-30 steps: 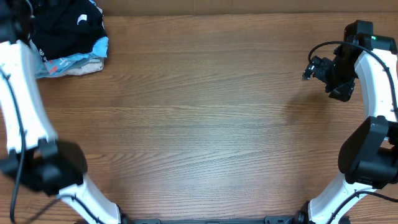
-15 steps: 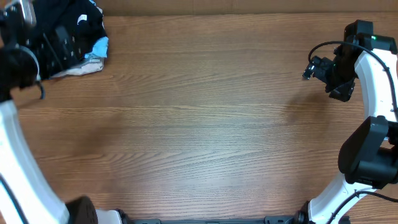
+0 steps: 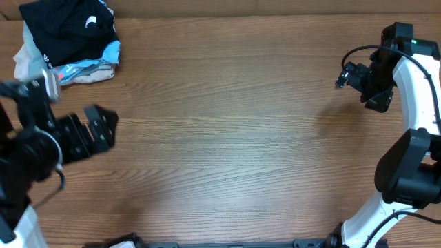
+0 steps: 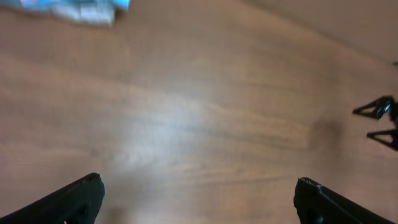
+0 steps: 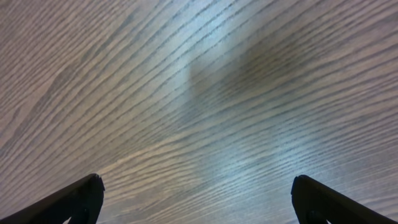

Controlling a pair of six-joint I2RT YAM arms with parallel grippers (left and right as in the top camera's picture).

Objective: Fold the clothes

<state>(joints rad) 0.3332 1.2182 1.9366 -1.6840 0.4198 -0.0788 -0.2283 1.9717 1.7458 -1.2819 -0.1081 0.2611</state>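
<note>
A heap of clothes [image 3: 69, 41], black on top with light blue and white pieces under it, lies at the table's far left corner. Its blue and white edge shows at the top left of the left wrist view [image 4: 81, 7]. My left gripper [image 3: 102, 127] is open and empty, above bare wood well in front of the heap; its fingertips show wide apart in the left wrist view [image 4: 199, 193]. My right gripper [image 3: 348, 74] is open and empty near the far right, over bare wood [image 5: 196, 193].
The wooden table [image 3: 227, 124] fills the overhead view. The right arm's base and links [image 3: 410, 158] stand along the right edge. The right gripper shows at the right edge of the left wrist view [image 4: 379, 121].
My left arm has swung from the clothes heap at the far left towards the near side, coming away empty. The heap is uncovered again. The right arm has not moved.
</note>
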